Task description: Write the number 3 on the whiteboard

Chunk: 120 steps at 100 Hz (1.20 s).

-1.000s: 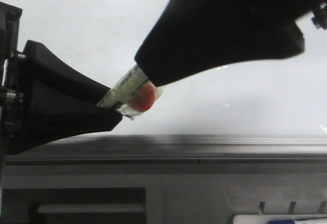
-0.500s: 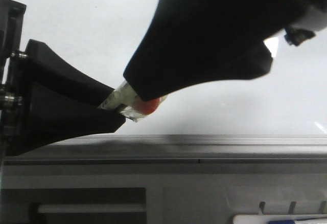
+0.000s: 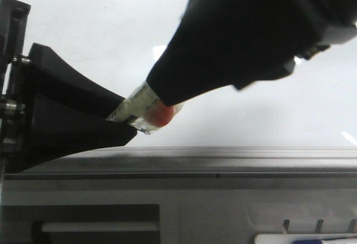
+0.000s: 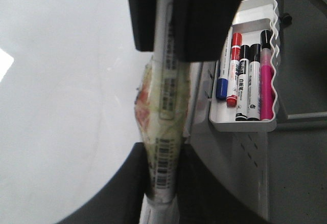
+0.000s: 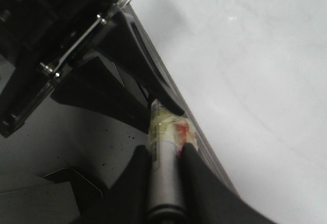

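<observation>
Right fingers (image 3: 159, 102) shifted rightward | both fingers pairs (image 3: 120, 122) clamp one marker (image 3: 139, 100) | whiteboard (image 3: 100, 21) | five tray pens (image 4: 244, 78)

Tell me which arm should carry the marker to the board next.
Right, probably. Both grippers clamp the taped marker, but the right gripper holds its barrel; the left gripper grips only the end. The whiteboard shows no stroke.

office/classroom-type spot: whiteboard (image 3: 83, 27) w/ marker tray (image 4: 245, 124), spare markers (image 4: 253, 81).
</observation>
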Tool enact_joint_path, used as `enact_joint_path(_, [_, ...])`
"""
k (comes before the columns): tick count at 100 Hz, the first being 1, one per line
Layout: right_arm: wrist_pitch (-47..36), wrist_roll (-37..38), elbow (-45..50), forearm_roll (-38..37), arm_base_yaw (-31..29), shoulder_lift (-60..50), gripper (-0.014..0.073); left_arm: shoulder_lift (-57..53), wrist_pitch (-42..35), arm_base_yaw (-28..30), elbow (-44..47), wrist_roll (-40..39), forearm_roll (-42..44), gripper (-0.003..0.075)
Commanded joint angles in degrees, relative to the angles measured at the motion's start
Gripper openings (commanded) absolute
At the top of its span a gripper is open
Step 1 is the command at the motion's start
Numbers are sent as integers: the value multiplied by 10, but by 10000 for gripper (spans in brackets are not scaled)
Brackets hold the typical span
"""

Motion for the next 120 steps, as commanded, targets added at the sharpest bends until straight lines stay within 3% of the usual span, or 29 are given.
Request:
enact_joint_path(1, [-44, -1, -20, -10, -1, -8, -61, -7, -37, -5, -16, -4, -23, 200])
enact_joint_path(12, [-48, -1, -20, -25, -1, -8, -61, -8, -39, -5, -16, -5, -81, 387])
enact_joint_path(21, [-37, -1, -20, -25, -1, -10, -61, -14, -34, -5, -16, -5, -116, 443])
enact_joint_path(41, [-20, -1, -20, -25, -1, -12, -61, -81, -31, -5, -16, -6, -162, 441])
enact_joint_path(61, [-20, -1, -20, -25, -1, -7, -61, -160, 64, -2, -16, -6, -169, 440])
enact_joint_path(78, [-24, 7, -50, -25, -25, -7, -61, -214, 82, -2, -14, -6, -174, 439])
enact_joint_path(89, [-20, 7, -83, -65, -42, -7, -61, -234, 91, -2, -14, -6, -201, 436])
enact_joint_path(120, [44, 10, -179, -71, -80, 18, -61, -241, 111, -2, -14, -6, -202, 311])
